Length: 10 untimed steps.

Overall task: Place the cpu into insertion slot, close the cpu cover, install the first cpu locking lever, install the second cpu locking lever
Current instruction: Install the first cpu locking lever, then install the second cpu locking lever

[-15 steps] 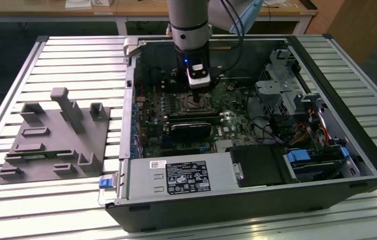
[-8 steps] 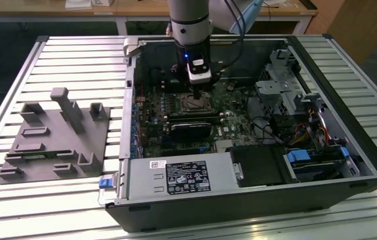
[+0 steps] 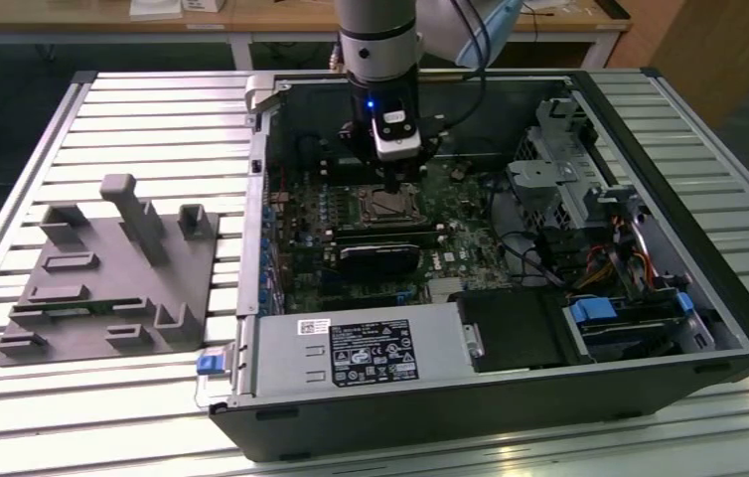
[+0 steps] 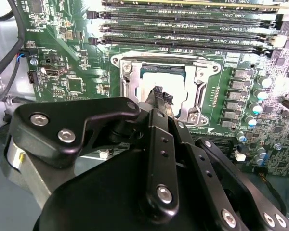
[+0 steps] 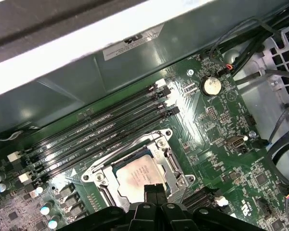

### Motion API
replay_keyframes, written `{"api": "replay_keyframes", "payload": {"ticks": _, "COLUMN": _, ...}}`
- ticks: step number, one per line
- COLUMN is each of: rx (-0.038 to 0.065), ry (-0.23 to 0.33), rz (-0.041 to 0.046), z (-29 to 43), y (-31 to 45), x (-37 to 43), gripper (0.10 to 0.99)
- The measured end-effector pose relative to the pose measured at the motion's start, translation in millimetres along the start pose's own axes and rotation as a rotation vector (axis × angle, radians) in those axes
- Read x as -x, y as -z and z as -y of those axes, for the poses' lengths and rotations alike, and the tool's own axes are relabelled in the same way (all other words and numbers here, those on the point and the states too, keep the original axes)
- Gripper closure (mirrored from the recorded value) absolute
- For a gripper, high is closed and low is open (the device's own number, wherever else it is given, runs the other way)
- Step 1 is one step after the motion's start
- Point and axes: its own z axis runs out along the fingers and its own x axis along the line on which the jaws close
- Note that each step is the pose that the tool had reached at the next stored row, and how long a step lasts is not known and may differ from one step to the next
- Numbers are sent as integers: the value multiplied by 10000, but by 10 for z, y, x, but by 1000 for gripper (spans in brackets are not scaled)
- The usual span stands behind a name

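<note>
Jaws [image 5: 154, 188] closed, tips over the seated cpu [image 5: 137, 177].

- A slatted metal worktable [image 3: 149, 109] of pale ribbed aluminium fills the exterior view, with glare on its slats at 7 o'clock.
- At 12 o'clock, behind it, a wooden bench [image 3: 282, 18] on white legs — papers [image 3: 176, 8] lie on top.
- A brown wooden panel [image 3: 719, 50] stands at 2 o'clock.
- Dark floor [image 3: 4, 70] shows at 10 o'clock.
</note>
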Motion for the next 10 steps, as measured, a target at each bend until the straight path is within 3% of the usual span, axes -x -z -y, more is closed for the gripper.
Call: {"api": "replay_keyframes", "payload": {"ticks": 10, "rx": -15, "ry": 4, "rz": 2, "z": 0, "y": 19, "x": 3, "gripper": 980}}
